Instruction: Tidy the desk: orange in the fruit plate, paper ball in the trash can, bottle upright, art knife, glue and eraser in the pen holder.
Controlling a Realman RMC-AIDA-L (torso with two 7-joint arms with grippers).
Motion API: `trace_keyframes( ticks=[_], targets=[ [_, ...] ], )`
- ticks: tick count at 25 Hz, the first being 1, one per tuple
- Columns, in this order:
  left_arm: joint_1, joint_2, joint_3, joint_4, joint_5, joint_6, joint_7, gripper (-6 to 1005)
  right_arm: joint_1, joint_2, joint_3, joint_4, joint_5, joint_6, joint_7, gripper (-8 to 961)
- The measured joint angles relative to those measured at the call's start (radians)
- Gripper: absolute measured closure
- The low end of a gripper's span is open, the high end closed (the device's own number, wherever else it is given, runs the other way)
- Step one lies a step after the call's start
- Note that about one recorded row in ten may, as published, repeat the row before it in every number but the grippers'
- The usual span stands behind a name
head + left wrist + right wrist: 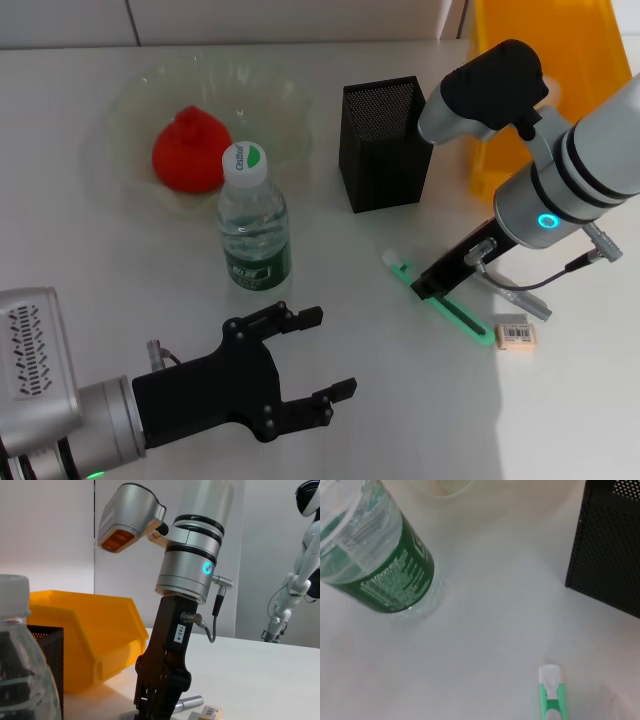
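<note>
A white desk seen from above, with two robot arms reaching over it.

The right gripper is lowered onto a green and white art knife that lies flat on the desk in front of the black mesh pen holder. Its dark fingers sit over the middle of the knife, with the white tip poking out on one side and the green body on the other. From these angles it cannot be told whether the fingers have closed on the knife or only rest against it. In the right wrist view the knife's white end lies on bare desk, near the pen holder's corner.

Just beside that gripper lie a silver glue stick and a small eraser with a barcode label, close together.

The left gripper hovers low at the near edge of the desk, its black fingers spread wide apart and holding nothing.

A clear water bottle with a green label stands upright between the left gripper and a clear fruit plate. A red-orange fruit sits in the plate. A yellow bin stands behind the right arm.
</note>
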Motion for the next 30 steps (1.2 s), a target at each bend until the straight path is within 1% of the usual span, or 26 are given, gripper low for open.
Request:
trace_keyframes(
  ticks=[1,3,12,19,22,23,25,30],
  targets=[
    [0.0,0.0,0.0,0.0,0.0,0.0,0.0,203,0.002,0.0,0.0,0.006,0.0,0.002,-0.001,694],
    [0.0,0.0,0.001,0.0,0.0,0.0,0.001,203,0.005,0.0,-0.001,0.014,0.0,0.005,-0.002,780],
    [0.0,0.0,0.002,0.0,0.0,0.0,0.001,203,0.003,0.001,-0.002,0.001,0.0,0.001,-0.021,782],
    [0.003,0.0,0.0,0.0,0.0,0.001,0.002,203,0.005,0.002,-0.027,-0.011,0.0,0.002,-0.026,789],
    [0.004,0.0,-0.004,0.0,0.0,0.009,0.002,204,-0.002,0.002,-0.023,-0.049,0.0,-0.008,-0.027,788],
    [0.004,0.001,-0.005,0.0,0.0,0.014,0.002,204,-0.011,0.001,-0.018,-0.091,0.001,-0.023,-0.027,788],
    [0.004,0.001,-0.005,0.0,0.0,0.014,0.002,204,-0.016,0.0,-0.014,-0.112,0.001,-0.031,-0.027,788],
    [0.003,0.002,-0.006,0.0,0.0,0.02,0.002,204,-0.054,-0.002,0.035,-0.259,0.015,-0.086,-0.03,787]
  ],
)
